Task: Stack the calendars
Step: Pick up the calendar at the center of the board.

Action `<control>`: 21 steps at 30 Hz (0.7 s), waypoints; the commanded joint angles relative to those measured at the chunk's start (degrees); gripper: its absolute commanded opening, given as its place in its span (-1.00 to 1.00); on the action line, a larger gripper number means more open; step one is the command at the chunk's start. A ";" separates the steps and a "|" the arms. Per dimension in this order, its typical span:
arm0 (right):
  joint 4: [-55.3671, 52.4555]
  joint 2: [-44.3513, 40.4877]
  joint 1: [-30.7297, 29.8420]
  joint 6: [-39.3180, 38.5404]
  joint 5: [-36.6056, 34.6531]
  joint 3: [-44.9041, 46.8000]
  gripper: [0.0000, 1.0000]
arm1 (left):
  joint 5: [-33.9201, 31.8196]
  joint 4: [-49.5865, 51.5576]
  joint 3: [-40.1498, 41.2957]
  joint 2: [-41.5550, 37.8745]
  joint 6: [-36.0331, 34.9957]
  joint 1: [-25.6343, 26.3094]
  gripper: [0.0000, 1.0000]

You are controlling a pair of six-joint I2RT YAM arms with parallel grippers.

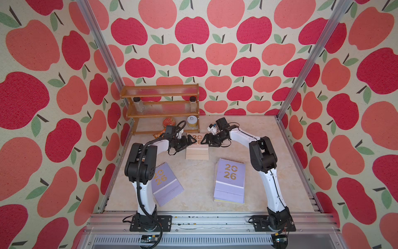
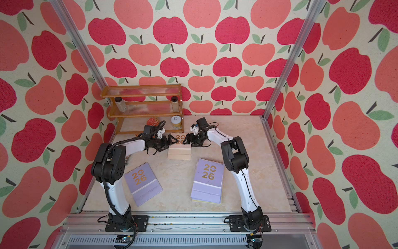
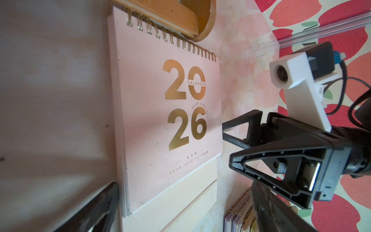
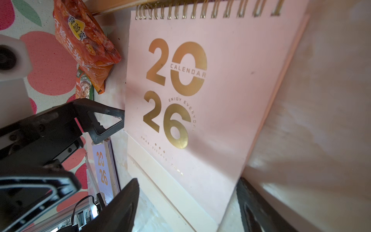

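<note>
Pale pink spiral-bound calendar [image 3: 140, 100] with gold 2026 numerals lying flat, left gripper [image 4: 100, 152] and right gripper [image 3: 227, 144] hovering wide open beside its side edges, gripping nothing

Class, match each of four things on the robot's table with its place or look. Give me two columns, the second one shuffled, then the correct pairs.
Things:
1. pale pink calendar
2. lone lilac calendar
3. calendar stack
4. orange snack packet

Places or looks:
A. lilac on top, pale yellow edge at the bottom
B. by the foot of the wooden rack
C. between the left gripper and the right gripper
D. lying askew beside the left arm

Pairs: 1-C, 2-D, 3-A, 4-B
</note>
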State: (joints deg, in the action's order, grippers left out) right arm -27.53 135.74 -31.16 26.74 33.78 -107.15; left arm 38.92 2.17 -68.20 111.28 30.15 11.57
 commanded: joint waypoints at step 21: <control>2.48 0.64 -1.36 0.77 3.13 5.25 0.57 | 9.42 -4.61 0.17 -3.82 2.12 3.45 0.99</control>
State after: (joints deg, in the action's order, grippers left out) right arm -21.91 135.55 -31.86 27.11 37.56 -104.20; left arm 46.44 -1.65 -67.85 108.14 32.29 14.94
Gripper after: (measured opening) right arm 0.784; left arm 0.995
